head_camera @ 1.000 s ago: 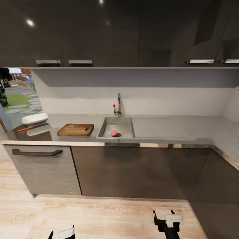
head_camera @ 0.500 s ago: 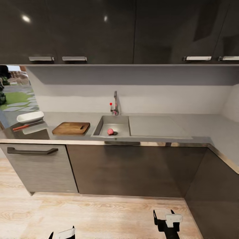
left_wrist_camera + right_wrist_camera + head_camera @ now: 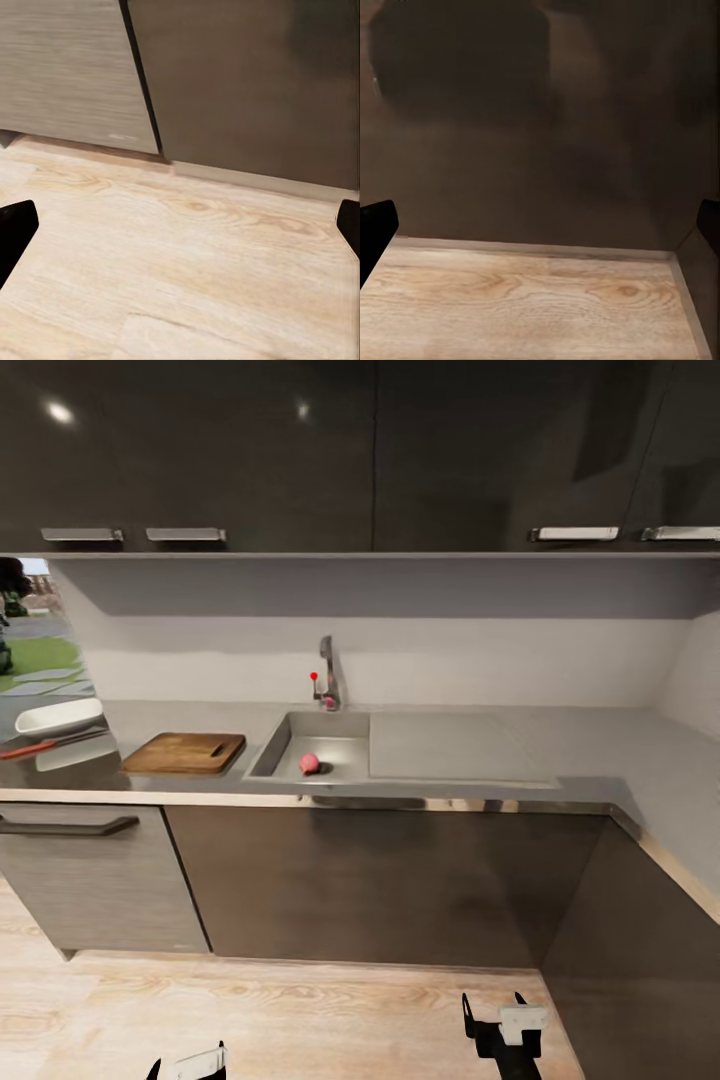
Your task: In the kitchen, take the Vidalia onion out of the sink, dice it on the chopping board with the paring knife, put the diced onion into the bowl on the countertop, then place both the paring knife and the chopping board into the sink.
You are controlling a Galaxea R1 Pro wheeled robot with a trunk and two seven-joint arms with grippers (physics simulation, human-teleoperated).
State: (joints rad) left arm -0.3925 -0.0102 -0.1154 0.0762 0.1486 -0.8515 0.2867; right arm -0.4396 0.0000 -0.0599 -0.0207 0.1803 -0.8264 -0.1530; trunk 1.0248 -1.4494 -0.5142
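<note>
In the sink (image 3: 345,725), at about 7 o'clock from the tap (image 3: 326,678), sat the Vidalia onion (image 3: 309,763), resting on the basin floor near the front wall, apart from the tap. Judged from look alone: small, round, light, firm, probably smooth-skinned and prone to roll, so best pinched across its widest part from above, squeezing gently; being a ball, it had no long axis or heading to speak of. The chopping board (image 3: 184,753) lay flat on the desk (image 3: 590,745) at 9 o'clock from the sink, just beside it, long axis running 3 to 9 along the desk front, handle slot at the 3 o'clock end; stiff and flat, likely easiest taken by an edge or the slot end. The paring knife (image 3: 45,745) lay further out at 9 o'clock, cut off by the frame edge, red handle toward 9, blade toward 3, long axis roughly along the desk; the handle was the place to grip. The bowl (image 3: 57,716) sat just behind the knife. The left tool (image 3: 188,1065) and right tool (image 3: 494,1005) hung low over the wooden floor (image 3: 280,1010), well short of the desk, both spread apart and holding nothing.
</note>
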